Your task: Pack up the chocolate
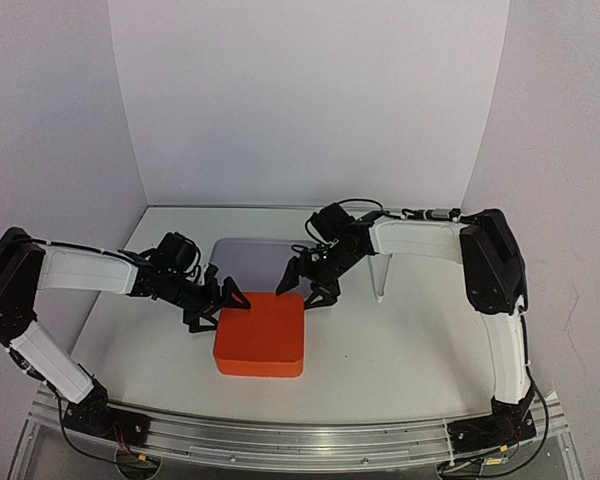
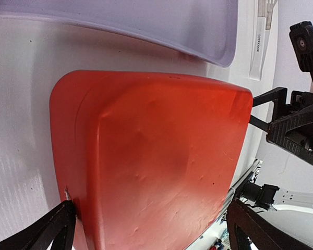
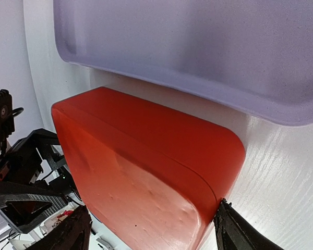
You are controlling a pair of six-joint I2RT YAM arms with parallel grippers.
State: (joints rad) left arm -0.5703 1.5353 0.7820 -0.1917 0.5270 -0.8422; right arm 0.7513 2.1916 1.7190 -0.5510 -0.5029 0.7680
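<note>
**Chocolate out of sight, both grippers at the red box**

The chocolate shows in none of the three views, so I cannot tell where it lies. The nearest thing to go by is the red box (image 1: pixel 261 334), a closed, rounded-corner container that sits flat on the white table (image 1: pixel 400 340), about midway between the two arms.

The left gripper (image 1: pixel 220 308) is at the box's far left corner. Its fingers (image 2: pixel 52 232) are spread wide and hold nothing. In the left wrist view one finger is right at the box's edge, and the other stands well off to the opposite side.

The right gripper (image 1: pixel 305 293) is at the box's far right corner, facing the left one across the far edge. Its fingers (image 3: pixel 240 232) are also set wide, with the corner of the box between them. One tip is just beside the corner, but I cannot tell whether it touches.

Just behind the box, on the side away from the arm bases, lies a pale lavender tray (image 1: pixel 255 262). It is shallow, and its near rim is close to the box. To the right of the box and farther back, beyond the right gripper, a white utensil (image 2: pixel 256 47) rests on the table, with small lettering along its handle
</note>
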